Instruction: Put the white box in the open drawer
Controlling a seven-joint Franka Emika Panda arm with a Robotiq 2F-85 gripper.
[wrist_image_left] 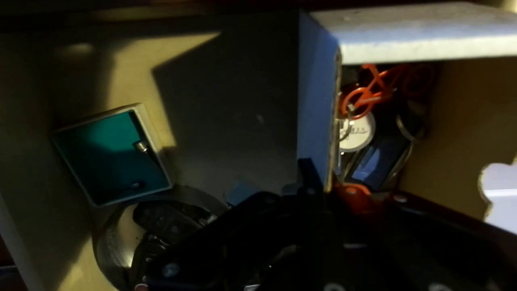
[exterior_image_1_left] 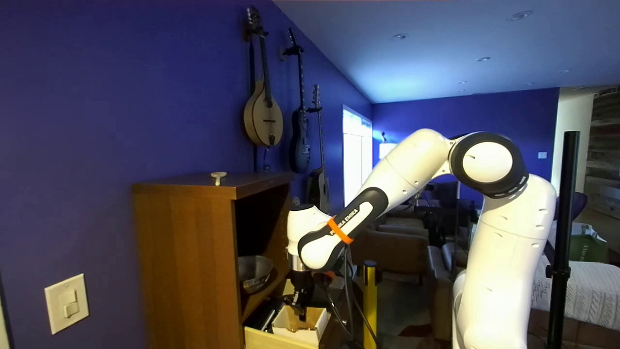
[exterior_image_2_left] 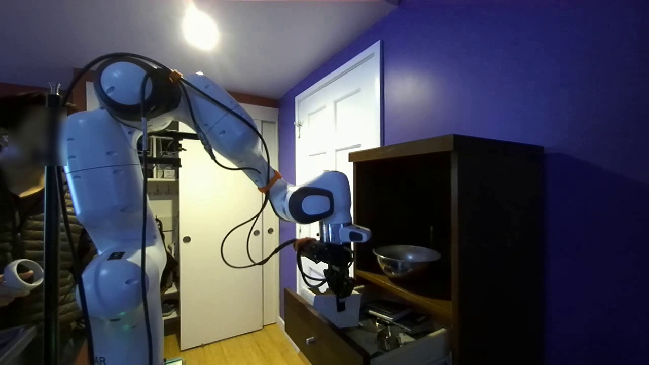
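Note:
The open-topped white box (exterior_image_1_left: 290, 333) is over or in the open drawer (exterior_image_1_left: 271, 341); I cannot tell whether its bottom rests on the drawer floor. In an exterior view the box (exterior_image_2_left: 350, 317) rises above the drawer's dark front (exterior_image_2_left: 319, 330). In the wrist view my gripper (wrist_image_left: 319, 178) is shut on one wall of the box (wrist_image_left: 317, 101), one finger outside and one inside. Keys with a red bicycle tag (wrist_image_left: 369, 95) lie inside the box. The gripper points down in both exterior views (exterior_image_1_left: 302, 312) (exterior_image_2_left: 340, 300).
The drawer also holds a teal-lined little box (wrist_image_left: 109, 157) and a round metal dish (wrist_image_left: 117, 242) with dark key fobs. The cabinet (exterior_image_1_left: 184, 252) has a shelf just above the drawer, with a metal bowl (exterior_image_2_left: 405, 259) on it. A yellow post (exterior_image_1_left: 370, 303) stands beside the arm.

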